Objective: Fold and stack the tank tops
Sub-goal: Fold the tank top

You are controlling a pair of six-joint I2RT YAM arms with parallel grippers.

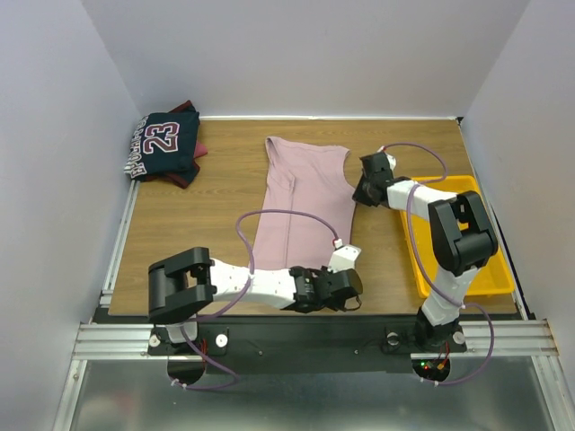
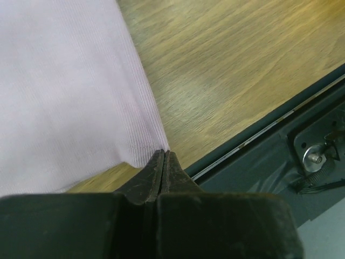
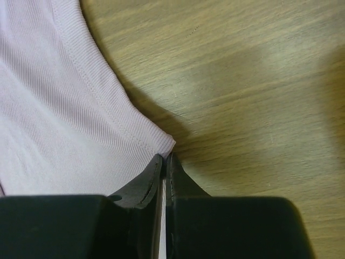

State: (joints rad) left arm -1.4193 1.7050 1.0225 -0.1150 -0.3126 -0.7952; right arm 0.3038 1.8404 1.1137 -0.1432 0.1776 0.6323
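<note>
Two grippers, both clenched: my left gripper met the near hem corner of the pink tank top, my right gripper pinched its right armhole corner. It lay mid-tabletop; bare wood spread left, the yellow tray lined the right edge.

Spread tank top lies mid-table, running near to far. Left tool sits at its near right corner, right tool at its far right edge. Folded tank top lies in the far left corner, apparently on a lower tank top. Tray lies right of the spread one, at the table's right edge.
</note>
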